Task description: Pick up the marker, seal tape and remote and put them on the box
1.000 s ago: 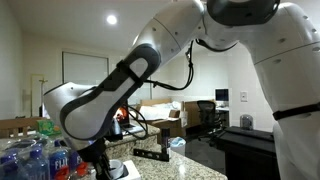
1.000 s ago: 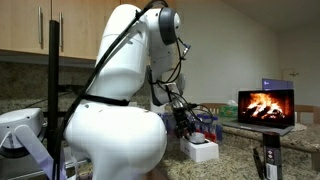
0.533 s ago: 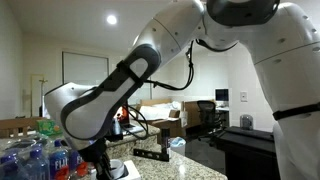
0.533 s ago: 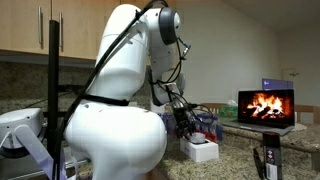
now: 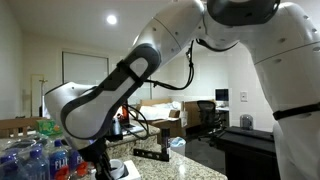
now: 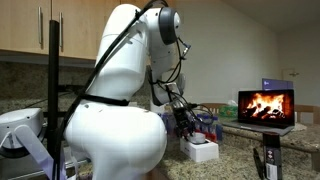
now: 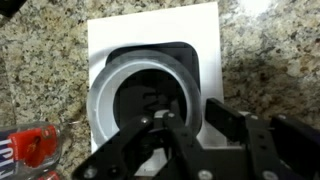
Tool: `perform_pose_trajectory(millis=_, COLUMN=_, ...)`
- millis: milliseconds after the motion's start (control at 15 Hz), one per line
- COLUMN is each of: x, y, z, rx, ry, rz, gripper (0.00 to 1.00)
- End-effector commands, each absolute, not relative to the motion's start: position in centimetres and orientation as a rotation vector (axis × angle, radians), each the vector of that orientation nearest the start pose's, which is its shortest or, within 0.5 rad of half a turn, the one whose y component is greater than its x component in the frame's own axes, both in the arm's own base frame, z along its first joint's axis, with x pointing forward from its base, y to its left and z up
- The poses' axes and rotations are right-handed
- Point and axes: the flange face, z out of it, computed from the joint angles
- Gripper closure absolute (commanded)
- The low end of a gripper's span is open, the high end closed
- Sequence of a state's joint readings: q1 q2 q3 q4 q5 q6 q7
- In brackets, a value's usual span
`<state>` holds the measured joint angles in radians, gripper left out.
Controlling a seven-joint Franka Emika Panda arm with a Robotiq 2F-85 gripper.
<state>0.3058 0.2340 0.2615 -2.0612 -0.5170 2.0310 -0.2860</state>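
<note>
In the wrist view the box, white with a dark grey top, lies on the speckled counter. The grey seal tape ring lies flat on its top. My gripper is right above it, one finger inside the ring's hole and the other outside, jaws narrow around the ring's right wall. In an exterior view the gripper hangs just over the box. A long black bar, likely the remote, lies on the counter beyond the box. A black labelled bottle or can stands upright on the counter near the bar.
Several water bottles stand close beside the box; one red label shows in the wrist view. A laptop showing a fire picture stands further along the counter. A black stand is at the counter's near edge.
</note>
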Motion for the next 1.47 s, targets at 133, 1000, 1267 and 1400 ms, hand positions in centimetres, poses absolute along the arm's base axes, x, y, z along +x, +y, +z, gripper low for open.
perform_pose_trajectory(millis=133, x=47.1, y=27.0, z=33.0, rx=-2.993, ry=-1.85, rz=0.304, gripper=0.19)
perform_pose_trajectory(millis=1000, x=48.8, y=15.1, z=37.3, rx=-3.091, ry=-1.281, rz=-0.069, gripper=0.0)
perform_pose_trajectory(millis=1267, x=48.2, y=12.4, z=37.3, rx=-3.111, ry=-1.208, rz=-0.136, gripper=0.0)
perform_pose_trajectory(millis=1400, x=48.0, y=15.3, z=37.6, rx=-3.176, ry=-1.274, rz=-0.16, gripper=0.0)
